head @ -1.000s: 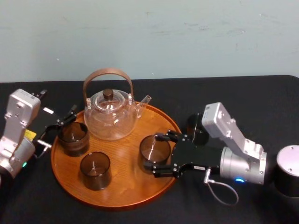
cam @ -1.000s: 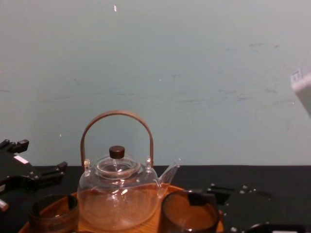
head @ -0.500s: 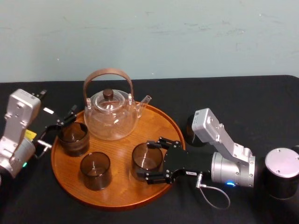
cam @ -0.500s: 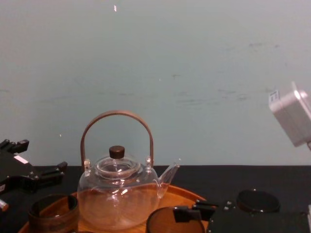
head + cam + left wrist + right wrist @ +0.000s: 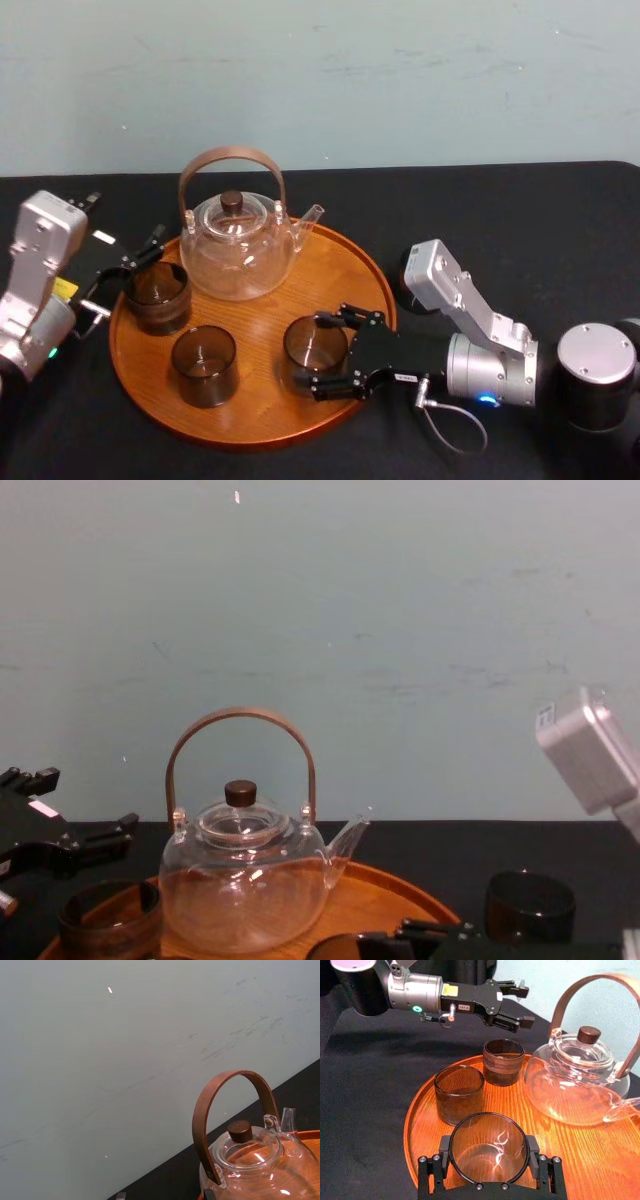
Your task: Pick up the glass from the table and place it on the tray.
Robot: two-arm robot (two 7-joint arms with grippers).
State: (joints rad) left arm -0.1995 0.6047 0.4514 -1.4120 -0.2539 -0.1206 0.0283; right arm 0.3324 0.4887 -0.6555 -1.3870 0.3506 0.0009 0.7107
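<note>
The glass (image 5: 315,345) is a smoky brown tumbler held low over the front right part of the round wooden tray (image 5: 250,425). My right gripper (image 5: 322,356) is shut on it, one finger on each side. In the right wrist view the glass (image 5: 489,1147) sits between the black fingers (image 5: 444,1146), just above the tray's wood (image 5: 580,1155); I cannot tell whether it touches. My left gripper (image 5: 125,272) is open at the tray's left edge, next to a banded cup (image 5: 157,295). From the right wrist the left gripper (image 5: 516,1005) hangs behind that cup.
On the tray stand a clear glass teapot (image 5: 238,245) with a wooden handle, the banded cup and a second smoky tumbler (image 5: 205,365). A dark cup (image 5: 418,275) stands on the black table (image 5: 560,215) behind my right arm. The teapot (image 5: 245,880) rises tall in the chest view.
My right gripper has carried the glass leftward and down, from the tray's right rim to low over its front right part. The left arm has not moved.
</note>
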